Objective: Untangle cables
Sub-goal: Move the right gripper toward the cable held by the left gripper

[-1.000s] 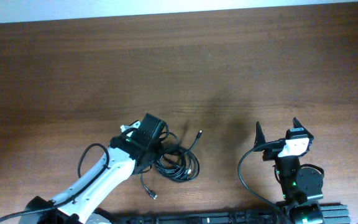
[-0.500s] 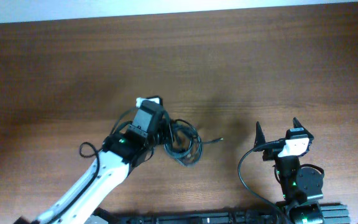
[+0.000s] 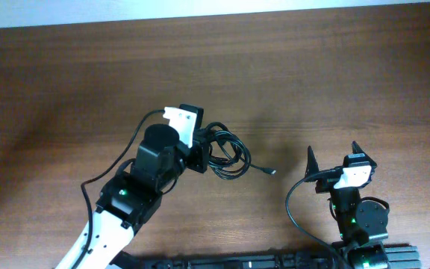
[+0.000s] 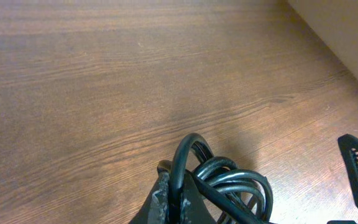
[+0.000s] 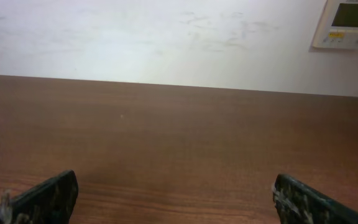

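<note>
we are gripping the cables (image 3: 227, 153) in our left claw (image 3: 202, 155), which is pinching the black loops at the bundle's left edge, a little left of the worktop's (image 3: 73, 75) middle. in the left wrist view the fingers (image 4: 163, 198) are sitting close together at the bottom of the frame, with one loop arching up over them and several more loops bunching just to their right. the cables are lying coiled over one another rather than knotted tightly, as far as we can see. one thin strand is trailing out to the right and ending in a small plug (image 3: 272, 172). the bundle is hanging well above the worktop. our right claw (image 3: 333, 155) is sitting near the front right of the worktop, spread wide and holding nothing, well apart from the coil and nearer to the plug. in the right wrist view its two fingertips are showing at the lower corners, with bare wood between them, a pale wall (image 5: 166, 37) behind, and a wall panel (image 5: 347, 23) at the upper right.
</note>
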Controlling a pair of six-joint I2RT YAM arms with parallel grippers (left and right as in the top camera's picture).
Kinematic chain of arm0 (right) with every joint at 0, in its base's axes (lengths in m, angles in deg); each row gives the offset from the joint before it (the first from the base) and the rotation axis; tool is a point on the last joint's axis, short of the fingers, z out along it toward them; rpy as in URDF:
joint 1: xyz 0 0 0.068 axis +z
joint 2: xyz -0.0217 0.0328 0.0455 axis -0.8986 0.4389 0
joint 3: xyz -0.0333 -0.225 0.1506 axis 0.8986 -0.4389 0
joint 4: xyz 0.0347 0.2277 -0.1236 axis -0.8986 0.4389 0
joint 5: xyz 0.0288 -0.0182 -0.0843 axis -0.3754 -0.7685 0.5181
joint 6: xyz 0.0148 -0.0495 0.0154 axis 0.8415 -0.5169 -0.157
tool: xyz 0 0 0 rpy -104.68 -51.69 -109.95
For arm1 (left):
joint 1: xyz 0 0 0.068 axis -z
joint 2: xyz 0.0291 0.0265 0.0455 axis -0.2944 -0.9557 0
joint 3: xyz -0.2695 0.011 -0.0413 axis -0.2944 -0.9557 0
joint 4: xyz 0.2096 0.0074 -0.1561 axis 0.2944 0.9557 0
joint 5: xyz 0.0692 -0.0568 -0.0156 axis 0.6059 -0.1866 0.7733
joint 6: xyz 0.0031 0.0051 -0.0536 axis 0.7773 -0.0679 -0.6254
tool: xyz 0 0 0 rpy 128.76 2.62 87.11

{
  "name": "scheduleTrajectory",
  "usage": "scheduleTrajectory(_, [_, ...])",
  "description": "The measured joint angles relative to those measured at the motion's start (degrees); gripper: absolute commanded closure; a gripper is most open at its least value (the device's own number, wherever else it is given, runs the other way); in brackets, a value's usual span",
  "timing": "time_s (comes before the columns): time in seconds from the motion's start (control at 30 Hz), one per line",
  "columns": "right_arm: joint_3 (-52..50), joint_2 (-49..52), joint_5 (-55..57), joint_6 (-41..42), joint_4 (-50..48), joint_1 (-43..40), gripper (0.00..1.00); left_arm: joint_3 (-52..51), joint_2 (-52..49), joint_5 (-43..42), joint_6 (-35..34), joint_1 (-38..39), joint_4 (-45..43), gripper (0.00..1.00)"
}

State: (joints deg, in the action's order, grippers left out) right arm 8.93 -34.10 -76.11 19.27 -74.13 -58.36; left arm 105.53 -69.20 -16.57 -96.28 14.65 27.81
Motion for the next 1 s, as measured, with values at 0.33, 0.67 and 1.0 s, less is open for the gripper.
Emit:
scheduleTrajectory(0.33, [0.0,0.0,0.0,0.0,0.0,0.0,0.01,0.0,0.8,-3.8,0.0,0.0,-0.1,1.00])
scheduleTrajectory(0.67, [0.1,0.0,-1.1,6.2,-8.5,0.0,0.01,0.0,0.8,-5.0,-1.2,0.0,-3.0,1.00])
scheduleTrajectory(1.0, [11.5,0.3,-1.5,18.3,11.3,0.0,0.01,0.0,0.9,-4.9,-5.2,0.0,-4.3,1.00])
